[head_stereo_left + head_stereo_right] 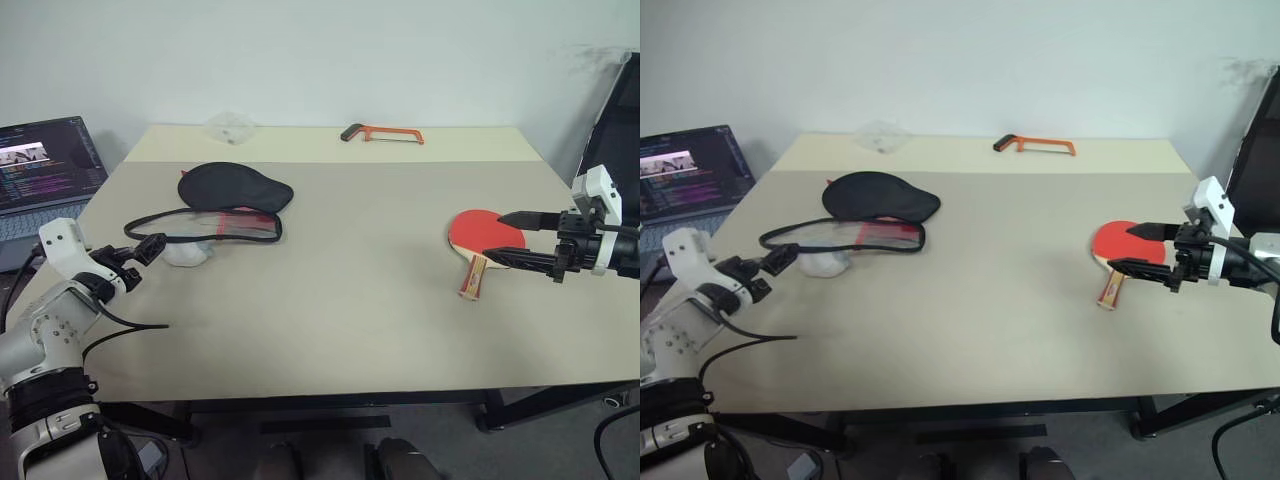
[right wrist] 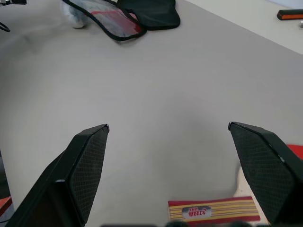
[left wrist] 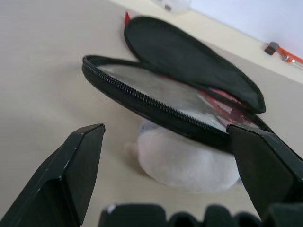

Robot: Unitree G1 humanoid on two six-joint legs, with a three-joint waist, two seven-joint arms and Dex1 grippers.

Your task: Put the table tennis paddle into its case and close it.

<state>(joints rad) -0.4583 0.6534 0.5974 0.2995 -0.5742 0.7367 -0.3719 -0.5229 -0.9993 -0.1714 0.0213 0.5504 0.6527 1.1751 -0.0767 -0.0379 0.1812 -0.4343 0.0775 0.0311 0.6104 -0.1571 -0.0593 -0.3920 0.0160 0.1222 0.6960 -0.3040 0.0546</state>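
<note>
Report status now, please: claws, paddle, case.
Both claws open, left claw, right claw. Paddle on table by right claw. Case unzipped. Nothing between.

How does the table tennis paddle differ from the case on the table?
The table tennis paddle lies on the robot's right; the case lies on its left. The paddle is a flat red bat with a wooden handle; the case is mostly black fabric and unzipped. Both rest on the table, ungripped.

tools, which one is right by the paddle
The right tool: its open fingers sit over the paddle at its handle end. The left tool, also open, is across the table by the unzipped case.
</note>
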